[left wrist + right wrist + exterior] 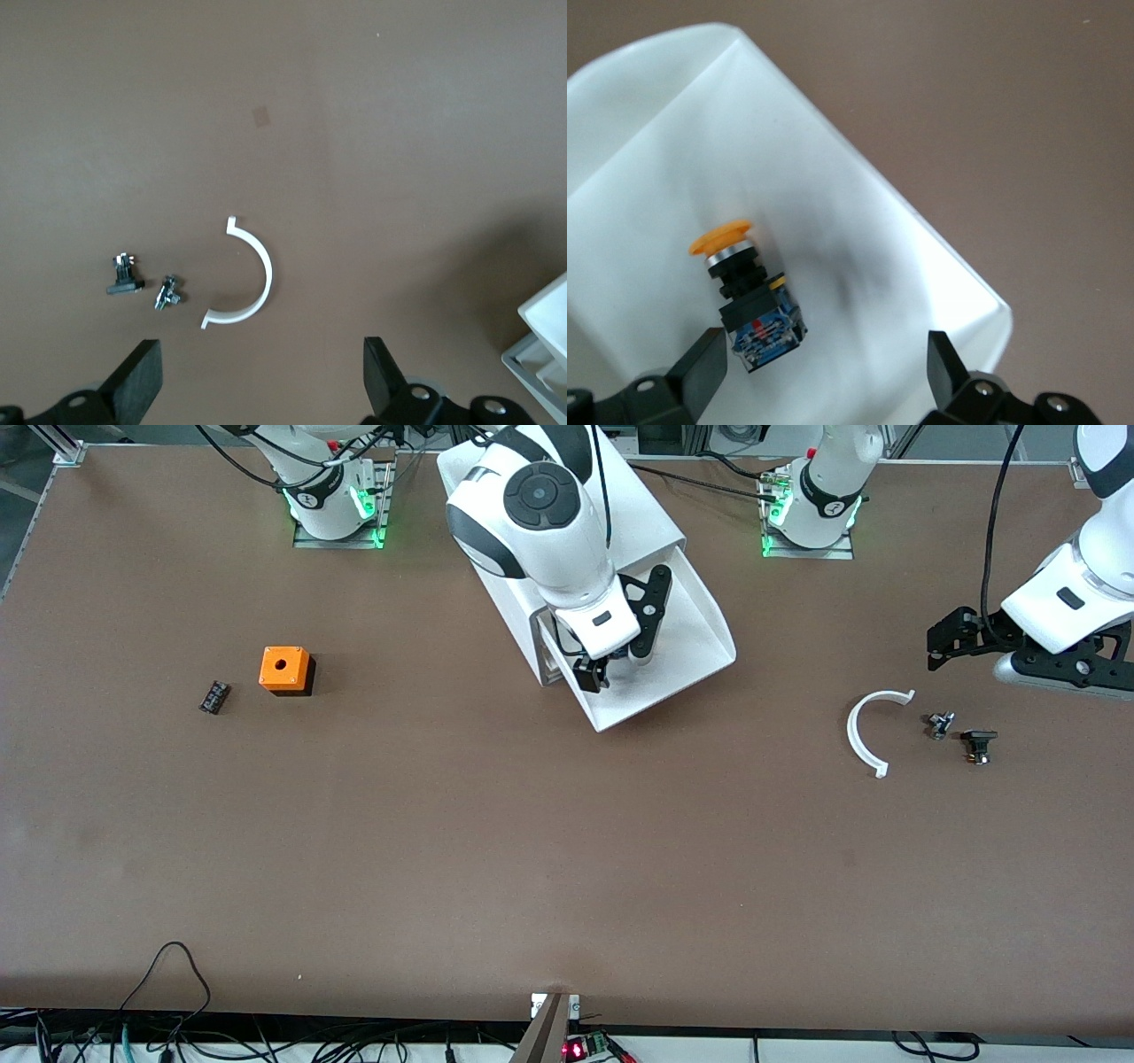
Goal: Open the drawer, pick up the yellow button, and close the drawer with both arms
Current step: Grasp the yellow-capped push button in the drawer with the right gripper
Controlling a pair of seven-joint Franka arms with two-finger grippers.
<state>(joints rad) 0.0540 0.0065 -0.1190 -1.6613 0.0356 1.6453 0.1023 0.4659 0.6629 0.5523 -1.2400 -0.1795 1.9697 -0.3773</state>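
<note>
The white cabinet (pixel 651 509) stands between the arm bases, and its drawer (pixel 682 677) is pulled out toward the front camera. In the right wrist view the button (pixel 744 292), with an orange cap and black body, lies on its side on the drawer floor (pixel 859 230). My right gripper (pixel 616 666) hangs open over the drawer (pixel 824 372), with the button's body close to one finger (pixel 704 363). The arm hides the button in the front view. My left gripper (pixel 941 646) waits open and empty (pixel 261 381) over the table near the left arm's end.
An orange cube with a hole (pixel 285 670) and a small black ribbed block (pixel 213 697) lie toward the right arm's end. A white curved strip (pixel 864 735) and two small dark parts (pixel 940 724) (pixel 978 744) lie below my left gripper.
</note>
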